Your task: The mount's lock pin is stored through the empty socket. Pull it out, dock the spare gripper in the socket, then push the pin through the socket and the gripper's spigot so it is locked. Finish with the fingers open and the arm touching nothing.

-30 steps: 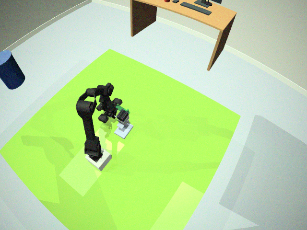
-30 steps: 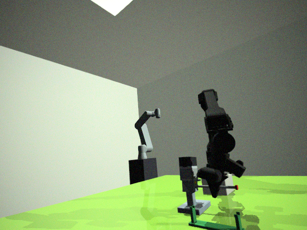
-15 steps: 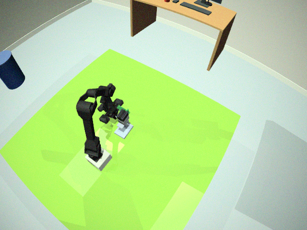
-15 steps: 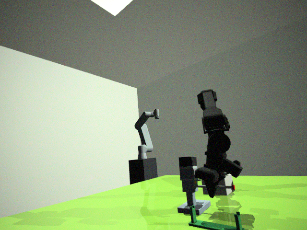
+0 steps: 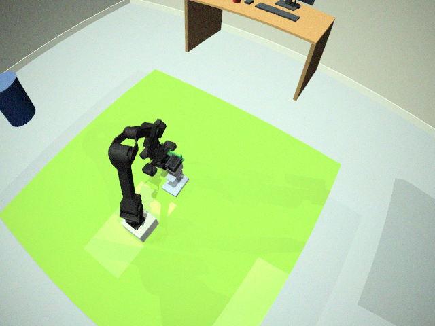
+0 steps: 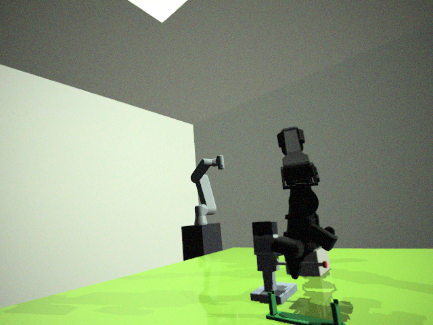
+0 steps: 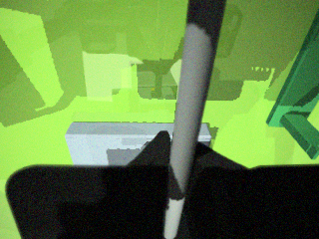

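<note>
Standing upright on the worktop (image 5: 245, 210) (image 6: 105, 304) (image 7: 50, 112), the mount (image 5: 175, 189) (image 6: 268, 279) (image 7: 90, 145) was seen topped by a dark block (image 5: 173, 162) (image 6: 264, 229). The red-headed pin (image 6: 314, 263) (image 7: 191, 90) was grasped by the tool (image 5: 166, 164) (image 6: 295, 268) (image 7: 169, 138) beside the mount; a green cradle (image 5: 174, 153) (image 6: 300, 318) (image 7: 299, 75) was noted nearby.
</note>
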`<state>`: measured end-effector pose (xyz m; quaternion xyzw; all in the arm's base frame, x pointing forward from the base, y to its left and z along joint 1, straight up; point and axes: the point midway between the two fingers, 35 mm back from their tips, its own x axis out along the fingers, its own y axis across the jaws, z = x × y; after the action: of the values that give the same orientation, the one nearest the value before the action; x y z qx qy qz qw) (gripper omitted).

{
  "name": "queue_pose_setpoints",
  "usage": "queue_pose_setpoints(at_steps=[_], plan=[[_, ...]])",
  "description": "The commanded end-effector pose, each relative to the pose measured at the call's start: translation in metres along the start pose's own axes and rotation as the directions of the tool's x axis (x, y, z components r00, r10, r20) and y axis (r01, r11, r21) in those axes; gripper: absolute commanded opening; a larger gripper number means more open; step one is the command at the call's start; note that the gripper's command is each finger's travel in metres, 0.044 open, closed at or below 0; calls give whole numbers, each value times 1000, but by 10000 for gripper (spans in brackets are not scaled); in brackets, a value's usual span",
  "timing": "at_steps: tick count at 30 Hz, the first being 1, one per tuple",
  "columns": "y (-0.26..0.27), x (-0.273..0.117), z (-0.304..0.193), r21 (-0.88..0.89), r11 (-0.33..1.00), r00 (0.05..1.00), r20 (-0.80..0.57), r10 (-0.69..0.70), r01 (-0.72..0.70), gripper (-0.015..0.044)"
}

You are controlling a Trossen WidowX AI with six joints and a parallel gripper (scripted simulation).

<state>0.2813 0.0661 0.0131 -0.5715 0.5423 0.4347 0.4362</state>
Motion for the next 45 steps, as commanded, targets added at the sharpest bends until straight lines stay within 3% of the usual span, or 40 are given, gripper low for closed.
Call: queue_pose_setpoints(at_steps=[1,36,43,45], plan=[[0,1,-3,-5,1000,1000,-4,-2,1,0],[0,6,-23,-6,1000,1000,-4,3,-3,0],[0,6,-22,-1,1000,1000,0,6,-6,184],[0,6,-22,-1,1000,1000,0,6,-6,200]])
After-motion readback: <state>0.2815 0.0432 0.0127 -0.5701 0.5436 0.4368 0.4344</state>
